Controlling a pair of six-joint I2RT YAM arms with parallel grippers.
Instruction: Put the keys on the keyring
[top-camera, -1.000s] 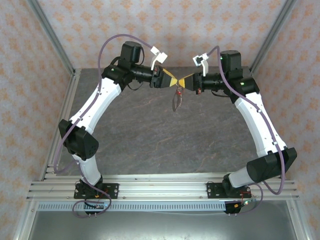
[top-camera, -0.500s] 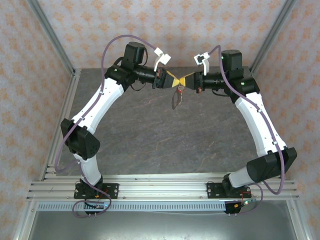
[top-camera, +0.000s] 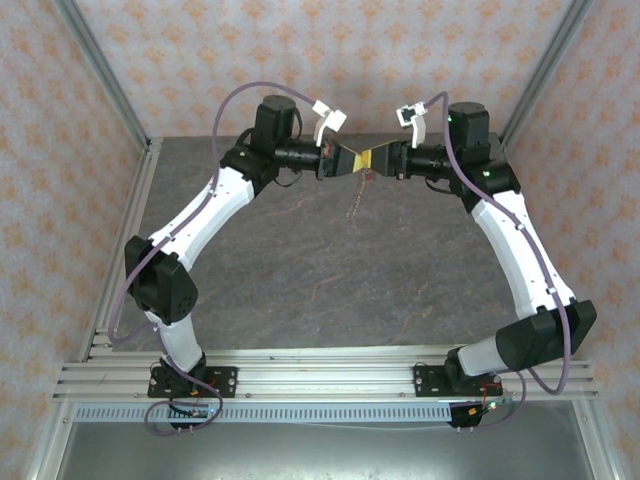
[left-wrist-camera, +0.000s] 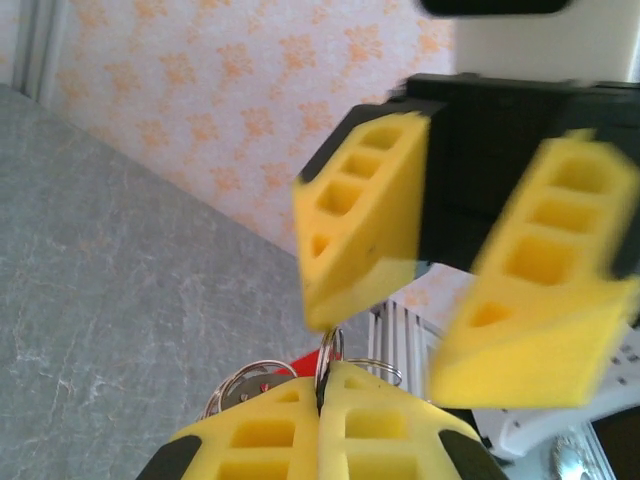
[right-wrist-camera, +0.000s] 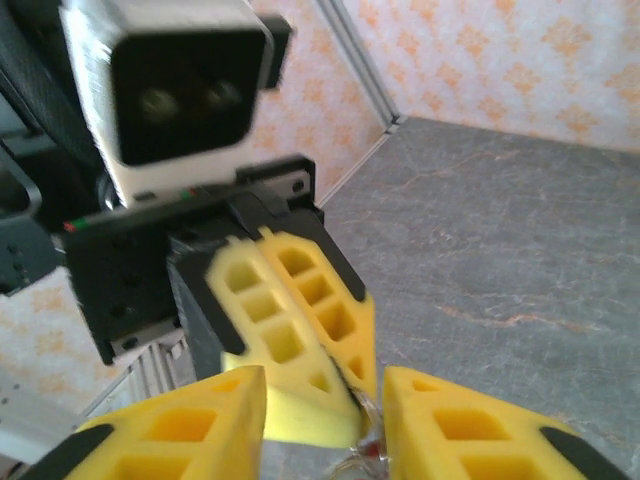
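A grey, stone-veined worktop (top-camera: 300, 260) is closed in by walls papered in pale pink with an orange flower print (top-camera: 350, 50), and aluminium rails run up the corners. Your two white arms reach to the far side of that worktop and meet tip to tip, with the thin grey-brown metal keyring (top-camera: 352, 205) caught where they meet.

Take the keyring as your landmark. Your left hand (top-camera: 347, 162) is at its top. In the left wrist view the two yellow foam fingers (left-wrist-camera: 270, 440) are pressed flat together, and a loop of the ring's wire is pinched in the seam between them. More wire coils stand just above the tips. The tiny bright red key piece (left-wrist-camera: 303, 358) sits against those coils, on their left side in that view. You cannot tell from here whether it is threaded on or only lying against the wire.

From the top camera, the rest of the keyring hangs down from the grip as a thin, beaded strand.

Your right hand (top-camera: 372, 158) faces the keyring from the other side. Its yellow fingers (right-wrist-camera: 190, 430) are spread apart, one to each side of the ring and of the left hand's closed tips, and they grip nothing.
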